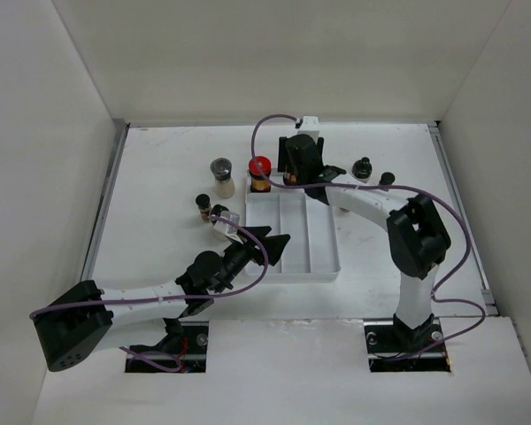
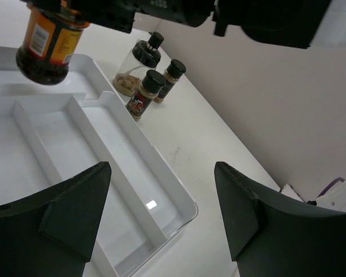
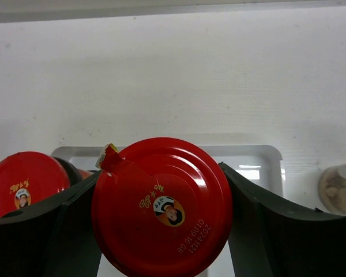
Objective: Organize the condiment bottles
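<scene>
I find the tray mid-table. The right gripper is clamped on a red-capped jar above the tray's far end. The left gripper is spread wide, holding nothing, at the tray's near-left corner. A second red jar and a grey-lidded jar stand far-left. Spice bottles stand on both sides of the tray.

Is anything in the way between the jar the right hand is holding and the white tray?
Nothing visible. The right hand holds the red-capped jar above the tray, whose compartments under it look bare. A second red-capped jar stands off to the side.
</scene>
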`<action>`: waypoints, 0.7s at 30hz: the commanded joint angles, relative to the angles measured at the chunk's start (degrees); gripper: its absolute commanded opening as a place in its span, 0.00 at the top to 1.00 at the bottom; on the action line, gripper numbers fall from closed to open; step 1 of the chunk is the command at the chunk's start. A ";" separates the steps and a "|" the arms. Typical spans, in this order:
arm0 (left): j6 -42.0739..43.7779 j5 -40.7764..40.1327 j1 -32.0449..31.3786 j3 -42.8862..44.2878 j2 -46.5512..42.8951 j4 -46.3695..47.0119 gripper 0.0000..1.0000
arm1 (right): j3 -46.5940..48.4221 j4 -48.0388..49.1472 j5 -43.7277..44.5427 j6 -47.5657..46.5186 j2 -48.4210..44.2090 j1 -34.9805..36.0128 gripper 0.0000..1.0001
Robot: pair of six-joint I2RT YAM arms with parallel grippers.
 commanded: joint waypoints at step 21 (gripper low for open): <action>-0.16 0.10 -0.16 -0.03 0.01 3.43 0.29 | -0.03 13.42 0.79 2.89 5.49 0.64 0.34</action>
